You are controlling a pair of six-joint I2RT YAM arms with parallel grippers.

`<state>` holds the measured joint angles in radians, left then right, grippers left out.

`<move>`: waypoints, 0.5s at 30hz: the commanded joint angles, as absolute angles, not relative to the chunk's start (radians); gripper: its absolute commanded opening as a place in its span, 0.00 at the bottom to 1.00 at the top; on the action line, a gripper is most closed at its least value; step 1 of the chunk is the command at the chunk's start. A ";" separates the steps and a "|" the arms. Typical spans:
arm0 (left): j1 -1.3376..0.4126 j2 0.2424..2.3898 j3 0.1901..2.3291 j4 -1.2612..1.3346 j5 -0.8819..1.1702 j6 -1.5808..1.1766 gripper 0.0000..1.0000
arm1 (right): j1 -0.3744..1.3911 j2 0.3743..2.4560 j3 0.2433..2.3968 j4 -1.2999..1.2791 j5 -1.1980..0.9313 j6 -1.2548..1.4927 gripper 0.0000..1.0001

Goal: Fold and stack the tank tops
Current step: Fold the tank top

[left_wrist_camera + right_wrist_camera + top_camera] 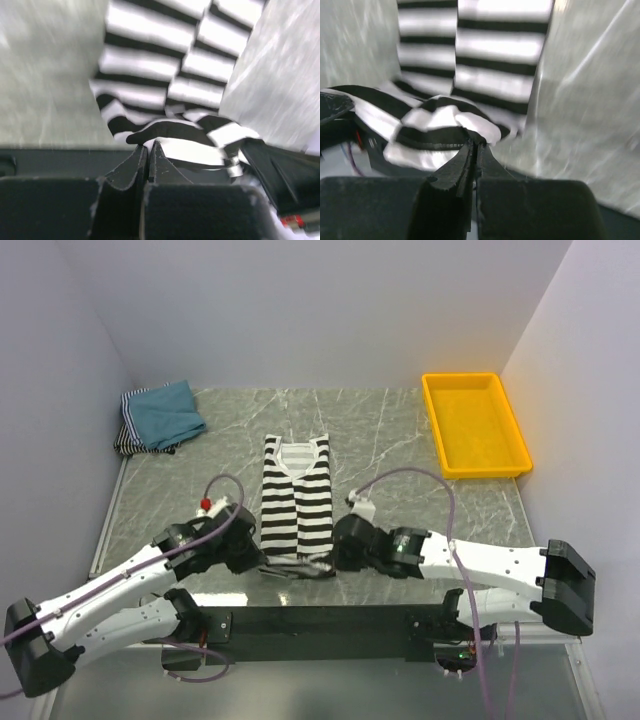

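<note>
Left gripper [260, 562]: clamps near hem of striped top [296, 502].
Right gripper [334, 560]: clamps same hem.
Done: teal top [166, 412] folded, far left.
Remaining: fold, stack striped top.

The striped top [296, 502], with broad black and white bands, lies in the middle of the table [400, 440]. It is folded lengthwise into a narrow strip, its scooped neckline at the far end. Most of it lies flat. Its near hem [190, 145] is bunched into rumpled folds and pinched at both corners.

The teal top [168, 412], plain and loosely folded, lies in the far left corner, well apart from the striped one. It rests on a fine-striped top [128, 435], whose edge shows along its left and near sides.
</note>
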<state>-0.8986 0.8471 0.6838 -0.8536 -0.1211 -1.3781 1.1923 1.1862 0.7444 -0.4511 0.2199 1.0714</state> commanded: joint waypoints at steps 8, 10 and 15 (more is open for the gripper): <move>-0.563 1.086 0.799 -0.572 -0.098 -1.054 0.01 | 0.916 1.403 0.980 -0.359 0.141 0.786 0.00; -0.519 1.136 0.821 -0.507 -0.081 -1.025 0.00 | 0.879 1.460 0.995 -0.330 0.114 0.762 0.00; -0.466 1.288 0.880 -0.402 -0.061 -1.006 0.01 | 0.802 1.564 1.068 -0.301 0.084 0.723 0.00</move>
